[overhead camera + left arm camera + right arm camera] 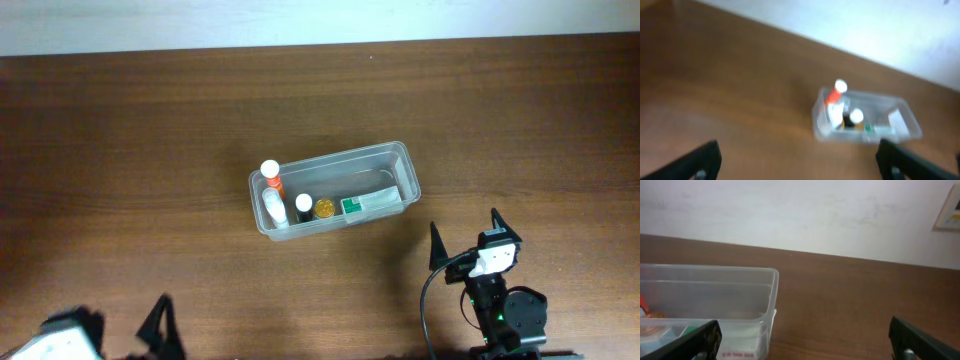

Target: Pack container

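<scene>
Roughly mid-table, a little toward the right arm's side: the container, resting on the brown wooden table, long axis slanted so that the right end lies farther from the arms than the left end. Holds five things, crowded at the left end and along the near wall: an orange bottle with a white cap, upright in the far left corner and rising above the rim; a pale bottle just beside it at the near left corner; next a dark bottle with a white cap; then a small gold-topped jar; lastly a white-and-green carton, lying flat toward the right end. As for the right gripper: fingers spread wide, pinching nothing, placed on the near side of the container's right end, near but apart from it. Seen from the right wrist, only the tub's rounded right corner at the left of the view, with the carton's red print low behind the left finger and a pale wall beyond the table. As for the left gripper: likewise spread wide, nothing between the fingers, high above the near left of the table and well apart from the container. Blurred from the left wrist, yet showing the tub ahead and somewhat rightward.
</scene>
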